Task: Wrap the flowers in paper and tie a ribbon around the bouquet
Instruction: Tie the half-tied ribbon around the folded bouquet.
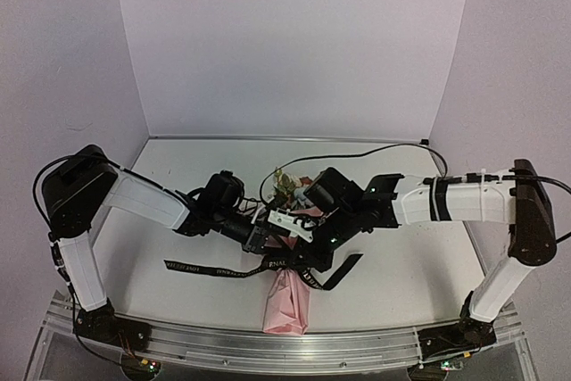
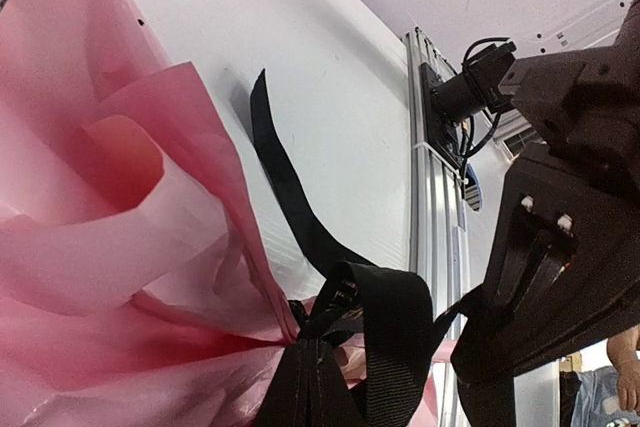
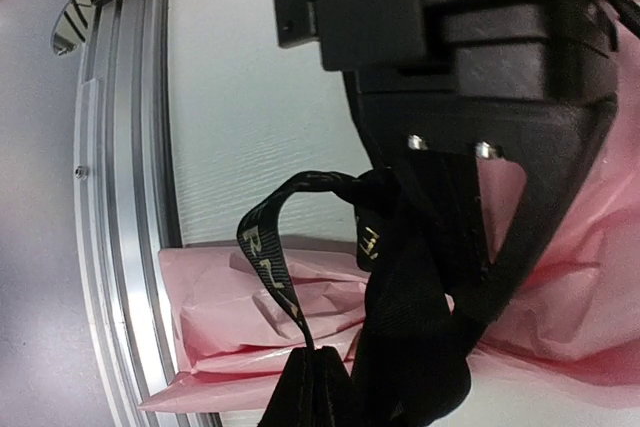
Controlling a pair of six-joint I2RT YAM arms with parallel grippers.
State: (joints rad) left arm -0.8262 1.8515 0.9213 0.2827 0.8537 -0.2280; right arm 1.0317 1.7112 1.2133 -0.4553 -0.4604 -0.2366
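The bouquet lies mid-bench, narrow end toward the arms. The left fingers and right fingers are each clenched on the ribbon, meeting over the gathered neck of the paper, likely to cinch a knot.

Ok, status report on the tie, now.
Both shut on ribbon: left gripper, right gripper. Ribbon crosses bouquet waist, tails loose on table. Tied or not: cannot tell. Nothing blocking.
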